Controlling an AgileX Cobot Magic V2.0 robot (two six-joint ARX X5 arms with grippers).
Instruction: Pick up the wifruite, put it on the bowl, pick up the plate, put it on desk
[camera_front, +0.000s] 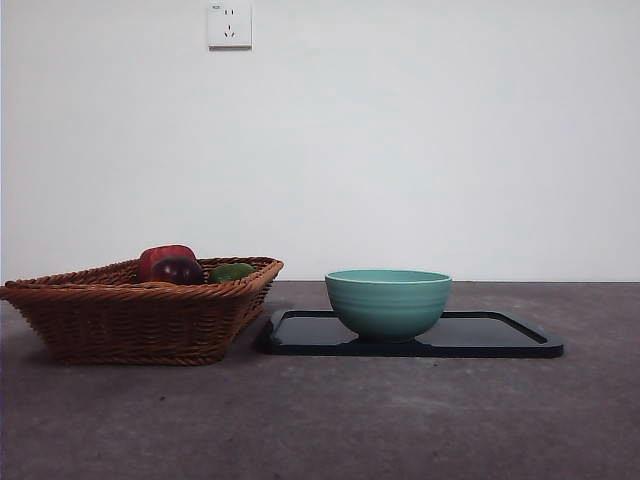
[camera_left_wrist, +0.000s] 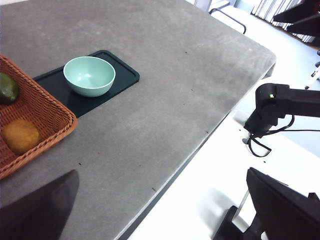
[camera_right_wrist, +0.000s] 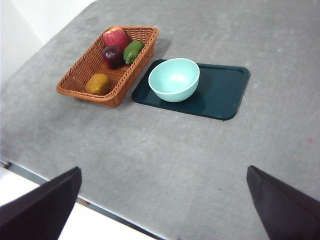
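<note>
Both grippers: matte black wedge jaws, L gripper (camera_left_wrist: 160, 210) & R gripper (camera_right_wrist: 165, 205), no markings visible.

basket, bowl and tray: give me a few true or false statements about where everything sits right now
1. The orange-brown fruit lies in the wicker basket. True.
2. The teal bowl holds a fruit. False: the bowl is empty.
3. The bowl stands on the dark tray. True.
4. The bowl sits in the middle of the tray. False: it sits at the tray's end nearest the basket.
5. The green fruit lies on the desk. False: it lies in the basket, beside the dark purple fruit and the red fruit.
6. Both hands, left and right, are open and hold nothing. True.
</note>
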